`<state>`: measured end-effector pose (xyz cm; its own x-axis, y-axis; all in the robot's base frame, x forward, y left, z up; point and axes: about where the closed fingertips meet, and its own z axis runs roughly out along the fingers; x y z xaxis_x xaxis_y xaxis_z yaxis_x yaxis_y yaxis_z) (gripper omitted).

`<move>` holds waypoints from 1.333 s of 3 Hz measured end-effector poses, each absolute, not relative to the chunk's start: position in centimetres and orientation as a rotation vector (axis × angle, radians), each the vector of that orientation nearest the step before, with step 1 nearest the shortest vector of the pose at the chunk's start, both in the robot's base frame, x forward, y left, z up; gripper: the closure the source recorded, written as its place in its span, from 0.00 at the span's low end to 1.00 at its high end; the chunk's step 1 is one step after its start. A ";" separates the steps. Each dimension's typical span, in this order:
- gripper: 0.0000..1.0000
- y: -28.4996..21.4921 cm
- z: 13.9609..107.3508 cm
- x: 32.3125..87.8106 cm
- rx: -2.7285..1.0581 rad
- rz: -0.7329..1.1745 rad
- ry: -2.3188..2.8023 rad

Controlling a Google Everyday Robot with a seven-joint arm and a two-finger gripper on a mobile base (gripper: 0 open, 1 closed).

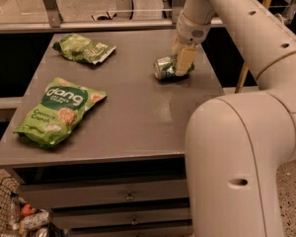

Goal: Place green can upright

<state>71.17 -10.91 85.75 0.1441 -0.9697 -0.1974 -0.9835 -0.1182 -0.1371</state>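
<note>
The green can (164, 67) lies on its side at the back right of the grey table (138, 117), with its silver end facing left. My gripper (183, 63) comes down from above at the can's right end. Its cream fingers (186, 59) straddle that end, one in front of the can and one behind, and are closed on it. The can's right part is hidden behind the front finger. The can rests on or just above the table top.
A flat green "dang" snack bag (58, 110) lies at the front left. A smaller wrinkly green snack bag (83, 48) lies at the back left. My arm's large cream body (237, 157) fills the right foreground. The table's right edge is close to the can.
</note>
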 end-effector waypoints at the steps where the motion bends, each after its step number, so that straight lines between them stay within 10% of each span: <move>1: 1.00 -9.9 88.8 70.6 -2.175 0.032 1.829; 4: 1.00 -7.7 93.7 68.9 -2.241 -0.196 1.507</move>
<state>68.94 -7.70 93.74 0.3994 -0.9089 -0.1199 -0.8480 -0.3165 -0.4251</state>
